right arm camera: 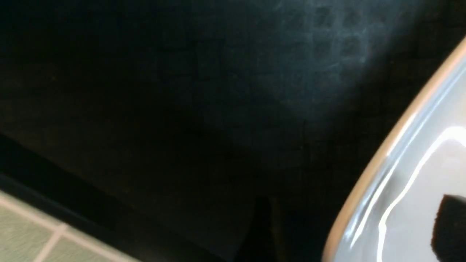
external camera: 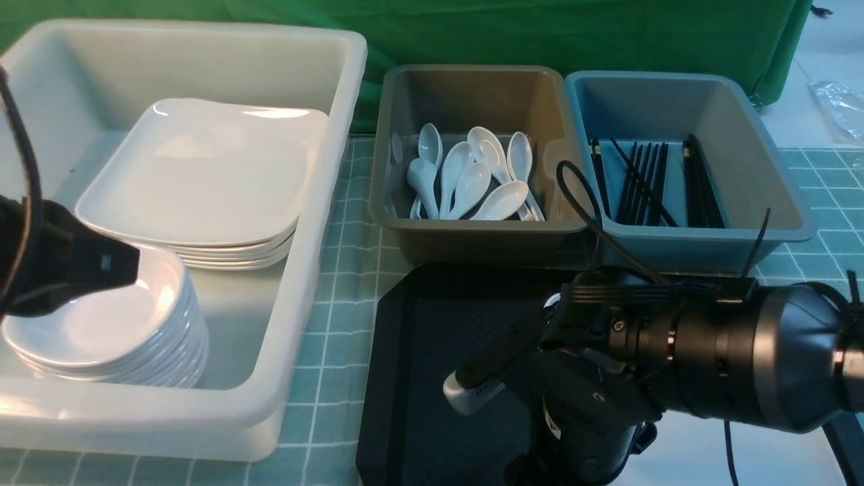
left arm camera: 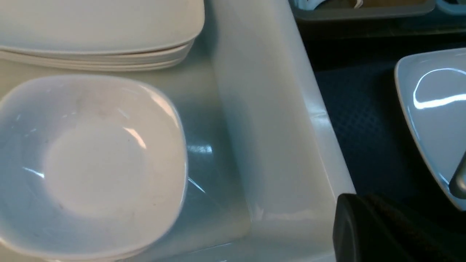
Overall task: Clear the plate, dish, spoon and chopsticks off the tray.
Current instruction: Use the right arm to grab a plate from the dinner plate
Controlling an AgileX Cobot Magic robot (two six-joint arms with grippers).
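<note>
The black tray [external camera: 432,337] lies in front of me. A large white plate [left arm camera: 429,120] rests on it; in the front view my right arm hides it. My right gripper [right arm camera: 356,225] is open low over the tray. One dark finger [right arm camera: 451,225] is above the plate's inside and the other is outside its rim [right arm camera: 367,196]. My left gripper [external camera: 131,263] is shut and empty above a stack of small white dishes [external camera: 101,324] in the white tub [external camera: 324,202]. White spoons [external camera: 472,182] lie in the grey tub. Black chopsticks [external camera: 641,182] lie in the blue tub.
A stack of large white plates [external camera: 202,169] fills the back of the white tub. The grey tub [external camera: 472,236] and the blue tub [external camera: 709,236] stand side by side just beyond the tray. A green checked cloth [external camera: 337,283] covers the table.
</note>
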